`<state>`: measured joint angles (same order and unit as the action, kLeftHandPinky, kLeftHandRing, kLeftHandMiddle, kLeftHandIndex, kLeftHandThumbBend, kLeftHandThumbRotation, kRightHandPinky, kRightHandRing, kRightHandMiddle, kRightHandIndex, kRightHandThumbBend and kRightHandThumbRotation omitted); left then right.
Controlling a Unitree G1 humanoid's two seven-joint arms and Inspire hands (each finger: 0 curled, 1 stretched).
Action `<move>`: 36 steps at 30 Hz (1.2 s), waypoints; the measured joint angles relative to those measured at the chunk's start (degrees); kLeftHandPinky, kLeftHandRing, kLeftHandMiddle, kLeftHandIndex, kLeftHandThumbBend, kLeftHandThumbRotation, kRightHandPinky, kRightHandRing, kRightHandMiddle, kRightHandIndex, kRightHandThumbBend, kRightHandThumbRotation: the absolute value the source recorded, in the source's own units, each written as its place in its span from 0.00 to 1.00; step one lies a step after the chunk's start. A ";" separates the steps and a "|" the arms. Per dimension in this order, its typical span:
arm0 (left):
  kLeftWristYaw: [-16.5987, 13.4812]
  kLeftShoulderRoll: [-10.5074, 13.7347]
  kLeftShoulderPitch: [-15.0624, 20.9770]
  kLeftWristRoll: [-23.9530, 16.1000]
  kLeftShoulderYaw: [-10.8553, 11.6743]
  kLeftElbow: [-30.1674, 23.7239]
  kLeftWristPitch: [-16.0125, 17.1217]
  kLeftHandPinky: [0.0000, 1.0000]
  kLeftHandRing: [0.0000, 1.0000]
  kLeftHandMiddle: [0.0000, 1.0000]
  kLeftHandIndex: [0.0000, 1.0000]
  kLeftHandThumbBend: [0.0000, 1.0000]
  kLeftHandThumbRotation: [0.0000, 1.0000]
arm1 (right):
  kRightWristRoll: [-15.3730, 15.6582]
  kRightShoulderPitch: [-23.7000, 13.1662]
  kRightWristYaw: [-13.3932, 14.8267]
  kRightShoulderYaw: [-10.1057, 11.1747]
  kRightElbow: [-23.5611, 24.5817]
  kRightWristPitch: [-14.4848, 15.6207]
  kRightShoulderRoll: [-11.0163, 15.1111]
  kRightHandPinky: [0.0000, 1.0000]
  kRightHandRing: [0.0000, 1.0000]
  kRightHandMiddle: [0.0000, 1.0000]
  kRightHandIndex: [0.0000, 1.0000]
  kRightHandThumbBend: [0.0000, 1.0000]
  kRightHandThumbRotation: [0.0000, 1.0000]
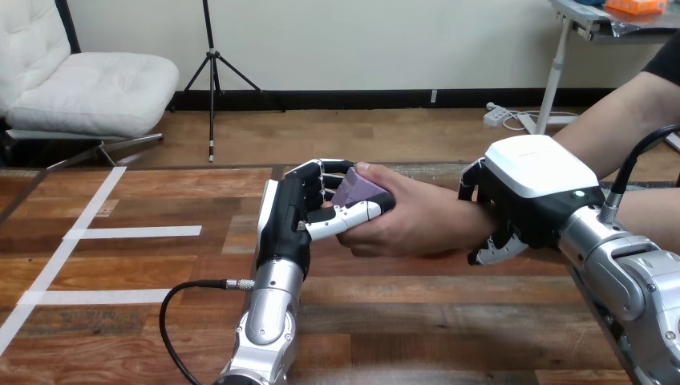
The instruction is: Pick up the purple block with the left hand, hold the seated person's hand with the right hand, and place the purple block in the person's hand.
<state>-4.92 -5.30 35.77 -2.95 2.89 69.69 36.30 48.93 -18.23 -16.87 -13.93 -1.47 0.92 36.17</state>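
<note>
The purple block sits between my left hand and the person's hand near the table's middle. My left fingers and thumb curl round the block, the thumb lying across its near side. The person's fingers also close on the block from the right. My right hand grips the person's wrist, fingers curled over and under it, at the right of the view.
White tape strips mark the wooden table at the left. A black cable loops beside my left forearm. The person's forearm reaches in from the upper right.
</note>
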 measured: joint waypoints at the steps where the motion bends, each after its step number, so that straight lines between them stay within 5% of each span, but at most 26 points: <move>1: 0.07 0.00 0.00 0.01 0.00 0.00 0.00 0.34 0.40 0.47 0.48 0.75 0.00 | 0.14 0.00 0.09 -0.01 -0.09 -0.07 0.00 0.40 0.47 0.53 0.56 0.71 0.00; 20: 0.23 -0.09 0.00 -0.11 -0.06 0.00 -0.02 0.35 0.41 0.48 0.50 0.76 0.00 | 2.96 0.00 2.85 -0.81 -1.70 -1.95 0.10 0.52 0.62 0.69 0.69 0.78 0.04; 27: 1.10 0.04 0.01 -0.16 -0.11 -0.01 -0.14 0.52 0.56 0.61 0.63 0.78 0.06 | 3.63 0.00 2.97 -1.08 -1.83 -1.98 0.10 0.62 0.72 0.77 0.75 0.80 0.09; 36: 5.93 1.11 0.06 -0.29 -0.52 -0.11 -1.11 0.78 0.82 0.85 0.84 0.82 0.23 | 3.73 0.00 4.12 -1.09 -3.05 -2.77 0.12 0.71 0.78 0.82 0.80 0.82 0.11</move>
<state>1.02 -4.19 35.84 -3.24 2.37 69.59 35.19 52.66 -18.23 -12.76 -15.02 -4.52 -1.85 36.29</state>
